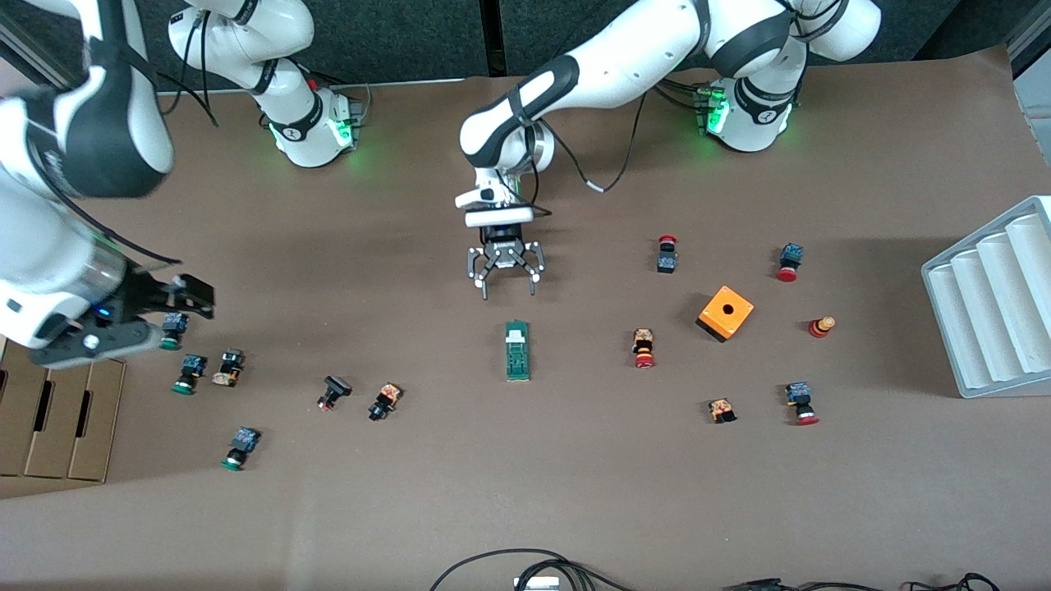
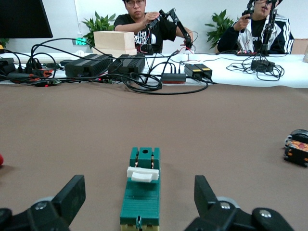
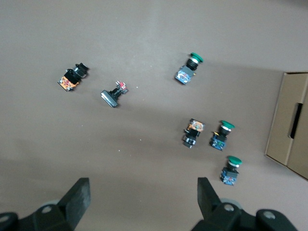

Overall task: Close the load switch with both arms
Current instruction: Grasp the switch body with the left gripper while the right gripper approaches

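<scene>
Two tools are gaping apart: left tool [image 1: 502, 269] is short of the load switch [image 1: 517, 350], which is standing upright mid-worktop [image 1: 525, 492], white slider near its top; right tool [image 1: 144, 316] is moving high over green buttons [image 1: 185, 373].

An orange cube [image 1: 726, 312] with a round hole in its top sits on the brown table [image 1: 575, 492] toward the left arm's end, with red-capped push buttons [image 1: 644, 348] scattered around it. A grey ridged tray [image 1: 989, 300] lies at that end's edge. Green-capped push buttons [image 1: 239, 447] and cardboard boxes [image 1: 57, 419] lie toward the right arm's end.
</scene>
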### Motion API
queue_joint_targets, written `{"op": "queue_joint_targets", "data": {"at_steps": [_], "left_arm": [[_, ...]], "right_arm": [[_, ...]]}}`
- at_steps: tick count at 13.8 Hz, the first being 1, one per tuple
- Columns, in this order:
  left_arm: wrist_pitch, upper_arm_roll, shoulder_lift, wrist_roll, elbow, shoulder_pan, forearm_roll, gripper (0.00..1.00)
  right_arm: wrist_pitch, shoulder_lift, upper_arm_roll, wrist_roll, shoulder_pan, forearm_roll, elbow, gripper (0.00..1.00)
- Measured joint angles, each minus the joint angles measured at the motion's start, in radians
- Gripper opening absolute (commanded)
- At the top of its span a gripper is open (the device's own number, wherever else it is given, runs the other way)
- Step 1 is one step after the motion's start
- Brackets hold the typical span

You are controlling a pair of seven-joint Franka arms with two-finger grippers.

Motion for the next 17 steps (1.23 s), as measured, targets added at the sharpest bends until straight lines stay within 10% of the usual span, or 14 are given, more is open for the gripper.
{"op": "queue_joint_targets", "data": {"at_steps": [9,17], "left_arm": [[0.0,0.038,0.078,-0.058,0.028,-0.001,0.122,1.0],[-0.018,0.053,0.132,-0.061,0.07,-0.006,0.153,1.0]], "right_arm": [[0.031,0.045,-0.003,0.032,-0.002,0.193,0.019,0.99],[0.253,0.15,0.005,0.702,0.199,0.341,0.033,0.99]]}}
